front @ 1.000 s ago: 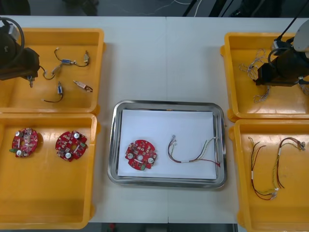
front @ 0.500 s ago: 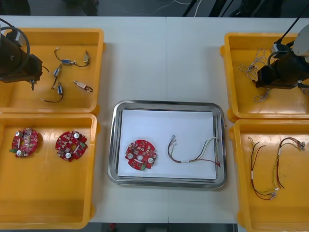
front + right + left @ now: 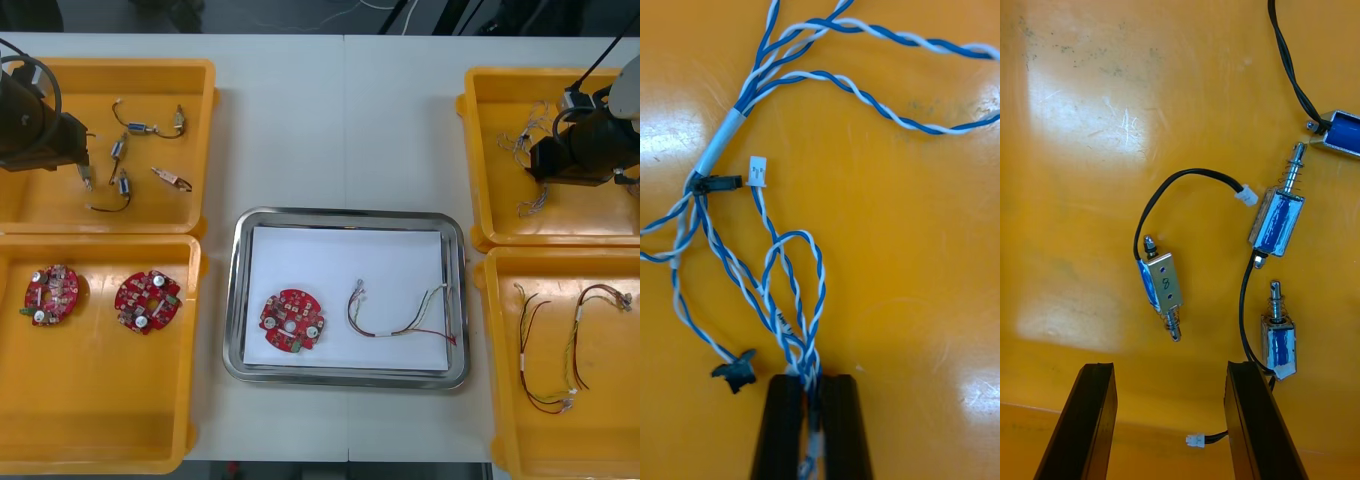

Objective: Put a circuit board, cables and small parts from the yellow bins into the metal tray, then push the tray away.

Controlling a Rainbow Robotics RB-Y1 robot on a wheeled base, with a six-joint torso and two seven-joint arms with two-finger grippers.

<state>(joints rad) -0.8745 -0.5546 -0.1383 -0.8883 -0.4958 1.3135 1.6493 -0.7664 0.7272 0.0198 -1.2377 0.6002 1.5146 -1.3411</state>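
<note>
The left gripper [image 3: 1172, 424] hangs over the far-left bin [image 3: 40, 205] with its fingers wide apart. 1 small part [image 3: 1160, 281] lies just ahead of the gap between them, untouched. 3 other parts [image 3: 1276, 221] lie ahead of 1 finger, and a black lead passes beside that fingertip. The right gripper [image 3: 811, 429] sits low in the far-right bin [image 3: 500, 215], fingers narrow, pinching a blue-white cable [image 3: 790, 300] that loops out ahead of the tips. The tray [image 3: 345, 214], between the 2 grippers and nearer the robot, holds 1 board [image 3: 292, 322] and 1 thin cable [image 3: 400, 325].
</note>
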